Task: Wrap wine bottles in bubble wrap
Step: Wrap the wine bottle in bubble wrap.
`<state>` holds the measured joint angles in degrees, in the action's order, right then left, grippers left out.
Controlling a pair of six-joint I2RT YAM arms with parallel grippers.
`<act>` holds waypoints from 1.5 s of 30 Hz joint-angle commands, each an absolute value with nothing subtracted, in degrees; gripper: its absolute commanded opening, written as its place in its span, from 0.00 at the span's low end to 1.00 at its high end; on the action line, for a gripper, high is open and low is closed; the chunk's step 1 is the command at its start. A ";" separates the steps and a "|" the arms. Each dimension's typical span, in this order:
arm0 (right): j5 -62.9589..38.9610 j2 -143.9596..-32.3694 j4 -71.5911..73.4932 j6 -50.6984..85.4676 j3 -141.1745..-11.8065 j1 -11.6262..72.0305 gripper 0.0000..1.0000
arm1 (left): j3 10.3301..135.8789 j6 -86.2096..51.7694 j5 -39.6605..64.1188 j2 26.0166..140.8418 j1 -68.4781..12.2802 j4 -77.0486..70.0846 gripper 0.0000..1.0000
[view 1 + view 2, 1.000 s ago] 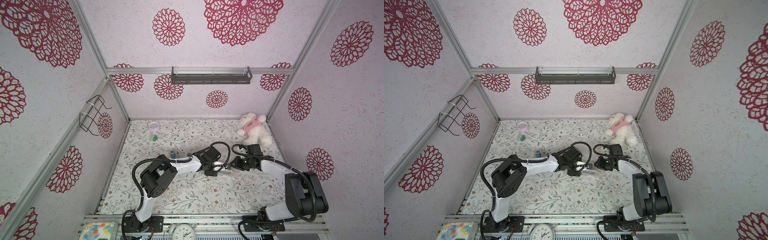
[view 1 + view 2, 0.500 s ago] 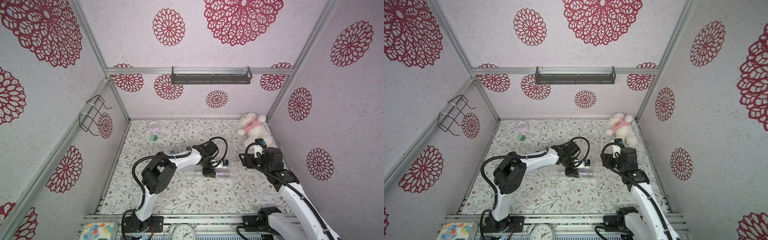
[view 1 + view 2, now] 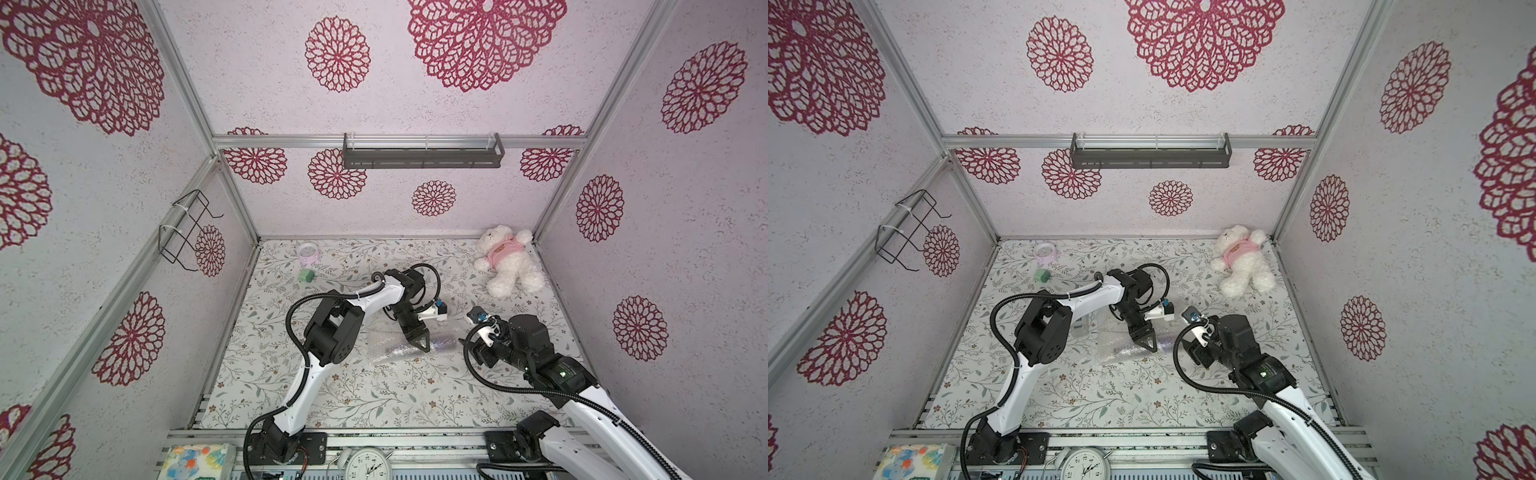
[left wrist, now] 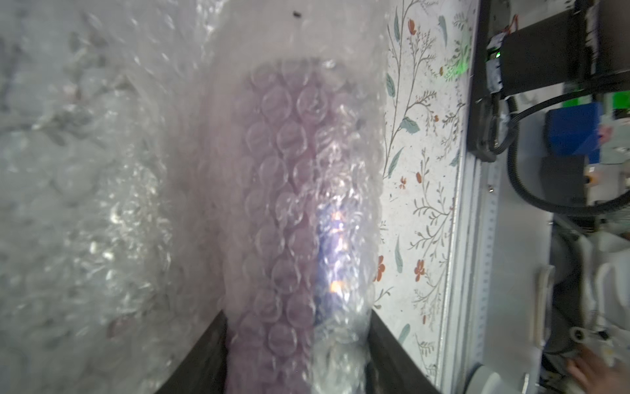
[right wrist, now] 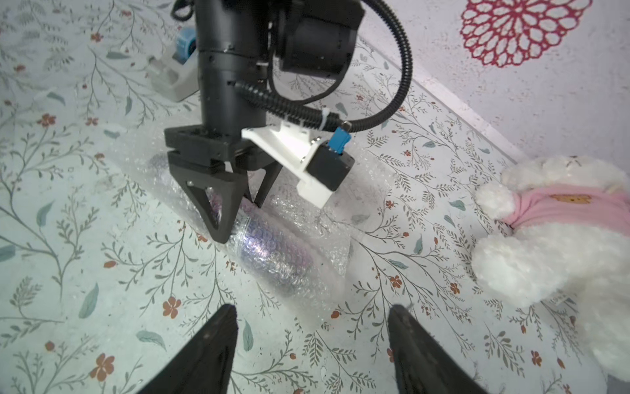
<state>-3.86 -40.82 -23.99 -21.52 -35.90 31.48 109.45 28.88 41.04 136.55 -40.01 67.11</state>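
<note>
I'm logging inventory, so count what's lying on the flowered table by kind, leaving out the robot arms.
wine bottle: 1
bubble wrap: 1
teddy bear: 1
tape dispenser: 1
pink round object: 1
small green object: 1
total: 6

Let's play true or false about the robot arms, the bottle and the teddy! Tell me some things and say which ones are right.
1. The bottle lies on its side inside the bubble wrap. True.
2. The right gripper is holding the teddy bear. False: it is open and empty, and the bear lies apart from both arms.
3. The left gripper has one finger on each side of the wrapped bottle. True.
4. The liquid in the bottle is green. False: it looks purple through the wrap.
</note>
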 commanded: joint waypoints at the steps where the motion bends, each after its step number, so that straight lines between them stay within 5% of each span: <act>1: 2.29 -42.65 -22.74 -29.63 -35.26 36.22 0.74 | 111.21 28.26 44.15 140.50 -39.55 79.30 0.48; 10: 5.89 -59.83 -17.37 -37.83 -35.32 45.27 0.77 | 115.17 27.25 46.77 143.27 -38.32 83.11 0.48; 28: 3.41 -82.76 -8.21 -51.83 -40.94 45.79 0.79 | 116.48 28.29 48.00 144.32 -37.05 84.58 0.48; 39: -0.70 -85.69 -22.25 -45.65 -44.66 46.57 0.43 | 115.36 28.74 47.90 142.04 -35.99 82.87 0.51; 45: -3.57 -86.22 -30.08 -38.73 -46.27 47.72 0.37 | 112.83 27.69 46.72 138.77 -35.49 79.60 0.58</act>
